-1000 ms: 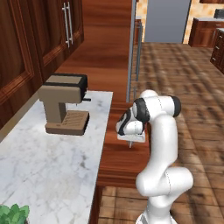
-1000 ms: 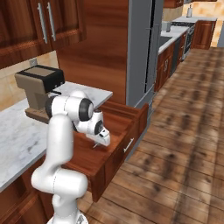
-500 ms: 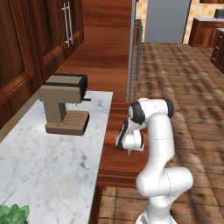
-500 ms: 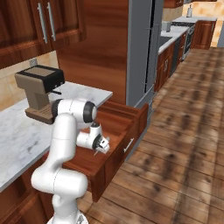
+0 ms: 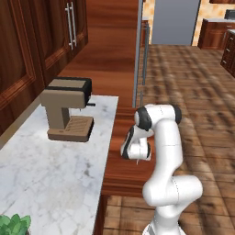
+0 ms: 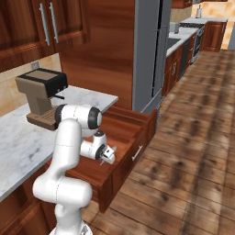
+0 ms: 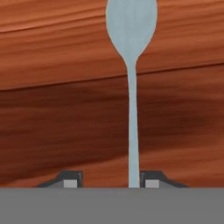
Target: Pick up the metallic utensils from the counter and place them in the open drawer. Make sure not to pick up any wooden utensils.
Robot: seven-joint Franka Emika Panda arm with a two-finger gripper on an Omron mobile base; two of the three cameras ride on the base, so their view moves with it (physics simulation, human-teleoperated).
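The gripper (image 6: 109, 156) is low inside the open drawer (image 6: 133, 126), close above its wooden floor. In the hand view, a silver-grey spoon (image 7: 131, 65) lies between the two fingertips (image 7: 71, 180), close to the right one, handle toward the gripper and bowl pointing away. The jaws are spread, with a wide gap only on the left of the handle, so nothing is pinched.
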